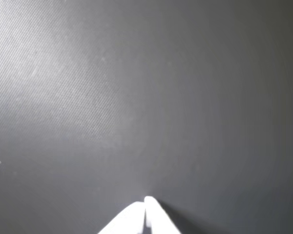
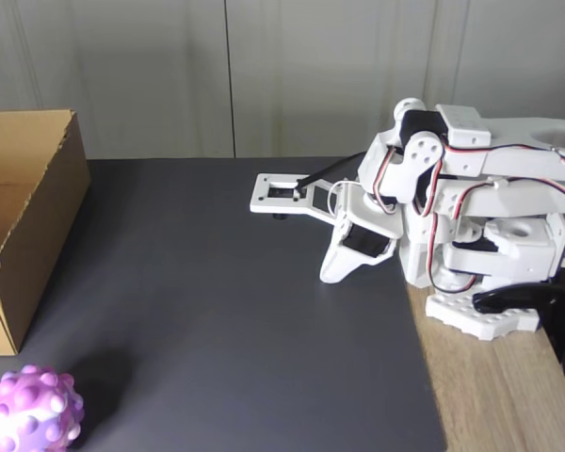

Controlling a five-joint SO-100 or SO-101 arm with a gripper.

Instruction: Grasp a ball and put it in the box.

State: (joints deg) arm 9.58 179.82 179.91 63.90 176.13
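1. Hand [image 2: 331, 273] clenched and empty: in the wrist view its white tips [image 1: 147, 202] meet over bare dark mat, nothing between them.
2. Arm [image 2: 452, 207] folded back near its base at the right of the fixed view, hand pointing nearly level, close above the mat [image 2: 245, 320] that covers the counter.
3. Ball [image 2: 30, 411], pink-purple with white patches and bumps, sits on the mat at the bottom-left corner of the fixed view, well apart from the hand.
4. Box [image 2: 24, 217], brown cardboard, open top, stands at the left edge of the fixed view, just behind the ball and not touching it.
5. Step in hand: looks like the very start; reach not begun, ball not grasped, box holds nothing I can see.
6. Next move calls for unfolding the arm across the mat toward the ball, spreading the fingers wide before descent since the ball is bulky for them.
7. Risk: the soft, bumpy ball could roll or squirt out on a shallow pinch; centre over it.
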